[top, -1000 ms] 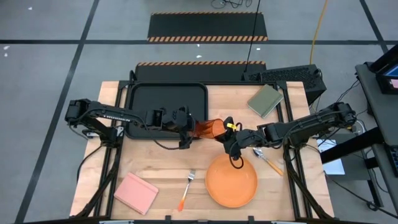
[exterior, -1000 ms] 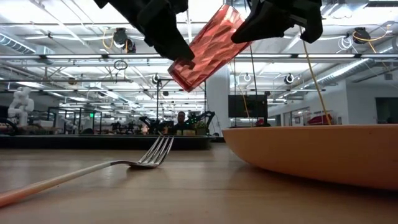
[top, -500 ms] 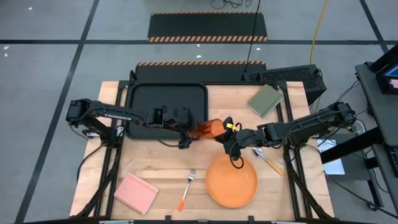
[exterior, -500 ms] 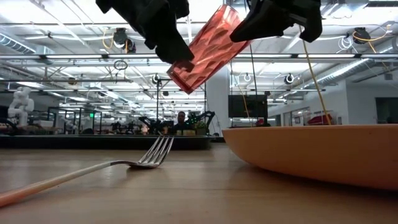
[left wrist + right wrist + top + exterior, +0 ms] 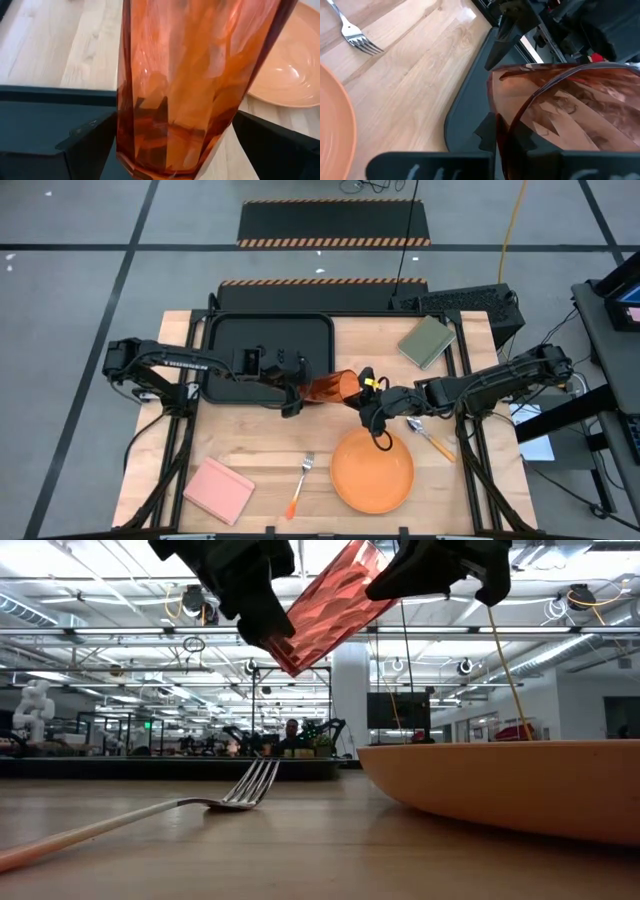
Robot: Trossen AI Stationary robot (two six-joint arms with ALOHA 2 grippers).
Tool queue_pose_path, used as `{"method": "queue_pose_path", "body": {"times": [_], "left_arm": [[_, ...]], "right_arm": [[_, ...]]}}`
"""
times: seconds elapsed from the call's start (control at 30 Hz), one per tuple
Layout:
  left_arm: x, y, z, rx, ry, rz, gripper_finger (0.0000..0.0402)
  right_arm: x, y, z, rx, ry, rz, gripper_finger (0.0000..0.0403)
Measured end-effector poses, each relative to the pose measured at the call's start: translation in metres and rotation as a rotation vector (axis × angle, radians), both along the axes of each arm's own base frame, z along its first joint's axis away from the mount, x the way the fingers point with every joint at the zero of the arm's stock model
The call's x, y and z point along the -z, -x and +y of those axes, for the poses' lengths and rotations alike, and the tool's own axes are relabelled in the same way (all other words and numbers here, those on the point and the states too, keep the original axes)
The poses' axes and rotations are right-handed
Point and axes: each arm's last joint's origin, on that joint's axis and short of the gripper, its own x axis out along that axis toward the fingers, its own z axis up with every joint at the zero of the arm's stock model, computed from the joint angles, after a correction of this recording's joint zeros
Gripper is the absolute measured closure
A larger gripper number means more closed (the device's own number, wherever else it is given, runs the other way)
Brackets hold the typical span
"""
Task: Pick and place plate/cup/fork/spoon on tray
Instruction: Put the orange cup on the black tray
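The cup (image 5: 328, 387), a translucent orange tumbler, hangs tilted in the air between my two arms, above the table's middle. My right gripper (image 5: 363, 393) is shut on its mouth end. My left gripper (image 5: 297, 391) is open, its two fingers (image 5: 82, 145) standing on either side of the cup's base (image 5: 170, 150). The black tray (image 5: 268, 345) lies at the far left. The orange plate (image 5: 372, 470) rests flat near the front edge, the fork (image 5: 301, 482) to its left, the spoon (image 5: 430, 435) to its right. My left gripper has its fingers close beside the cup's base; I cannot tell whether they touch it. My right gripper pinches the cup's wall at the rim (image 5: 496, 127), one finger seemingly inside and one outside, coming from the table's right. The cup is lifted clear, its base (image 5: 285, 652) slanting down toward the left.
A pink pad (image 5: 219, 488) lies at the front left and an olive-green pad (image 5: 427, 340) at the far right. Bare wood lies between the tray and the fork. The room beyond the table shows in the low view.
My left gripper has turned at the wrist around the cup's base. The cup has tipped a little closer to level, its base end slightly higher than before. My right gripper has kept its place.
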Motion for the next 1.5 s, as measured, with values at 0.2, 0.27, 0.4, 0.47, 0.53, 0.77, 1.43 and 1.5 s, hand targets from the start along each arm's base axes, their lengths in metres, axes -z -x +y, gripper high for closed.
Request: {"method": "queue_pose_path", "body": {"times": [0.2,0.27,0.4,0.47,0.53,0.77,1.43,1.5], "left_arm": [[0.006,-0.005,0.002,0.032,-0.03,-0.001,0.0004],[0.011,-0.007,0.001,0.083,-0.04,0.015,0.0004],[0.014,-0.014,0.0,0.145,-0.063,-0.021,0.0004],[0.014,-0.016,0.0,0.164,-0.081,-0.036,0.0005],[0.014,-0.016,0.0,0.171,-0.088,-0.045,0.0005],[0.013,-0.017,0.0,0.172,-0.088,-0.06,0.0055],[-0.015,-0.001,0.004,0.193,-0.137,-0.137,0.0094],[-0.02,0.002,0.005,0.191,-0.144,-0.146,0.0098]], "right_arm": [[-0.001,0.0,0.0,0.001,0.002,-0.01,0.0399],[-0.001,0.0,0.0,-0.002,0.0,-0.01,0.0399],[-0.001,-0.001,0.0,-0.003,-0.004,-0.012,0.0399],[-0.001,-0.001,0.0,0.0,-0.004,-0.012,0.0399],[-0.001,-0.001,0.0,0.0,-0.006,-0.013,0.0399],[-0.002,-0.001,0.0,-0.001,-0.007,-0.016,0.0399],[-0.003,-0.001,-0.001,0.104,-0.099,-0.061,0.0289],[-0.005,-0.002,-0.001,0.118,-0.096,-0.086,0.0271]]}}
